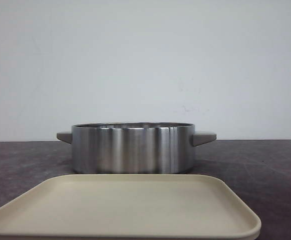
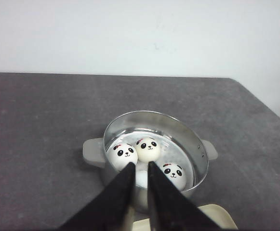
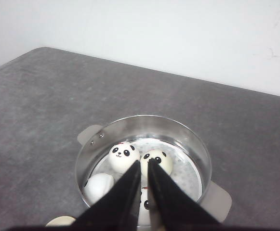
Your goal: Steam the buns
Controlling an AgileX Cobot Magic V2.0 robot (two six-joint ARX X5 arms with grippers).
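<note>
Four white panda-face buns lie inside a round steel pot with beige handles; the front view hides them behind the pot wall. In the left wrist view I see buns at the pot's floor: one bun, a second, a third, and a fourth partly behind my fingers. My left gripper is shut and empty, above the pot's near rim. In the right wrist view the pot holds the buns. My right gripper is shut and empty above them.
A flat beige tray lies on the dark grey table just in front of the pot; its corners show in the left wrist view and the right wrist view. A white wall stands behind the table.
</note>
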